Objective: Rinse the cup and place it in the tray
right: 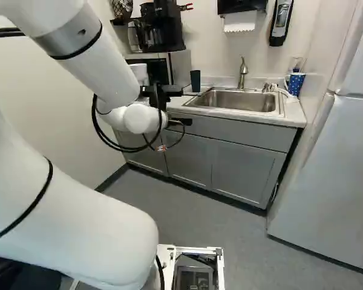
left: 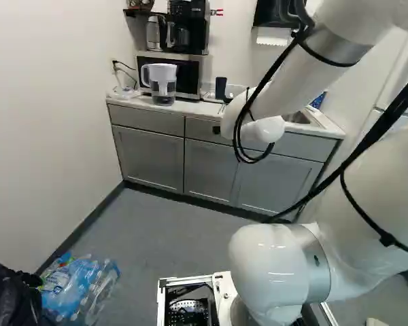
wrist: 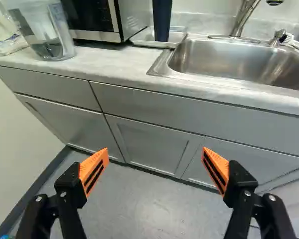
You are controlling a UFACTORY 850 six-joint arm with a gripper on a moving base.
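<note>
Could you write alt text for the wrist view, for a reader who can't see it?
The open end effector faces gray cabinets, with nothing between its orange-padded fingers. On the counter above, a dark cup stands in a white tray, between a microwave and a steel sink; a clear pitcher stands on the microwave's other side.

Pitcher [left: 164, 81] near the microwave [left: 190, 76]

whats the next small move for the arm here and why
Probably ease the end effector back from the counter: it is open and holds nothing, and the dark cup already stands in the white tray. Whether the cup has been rinsed, I can't tell.
</note>
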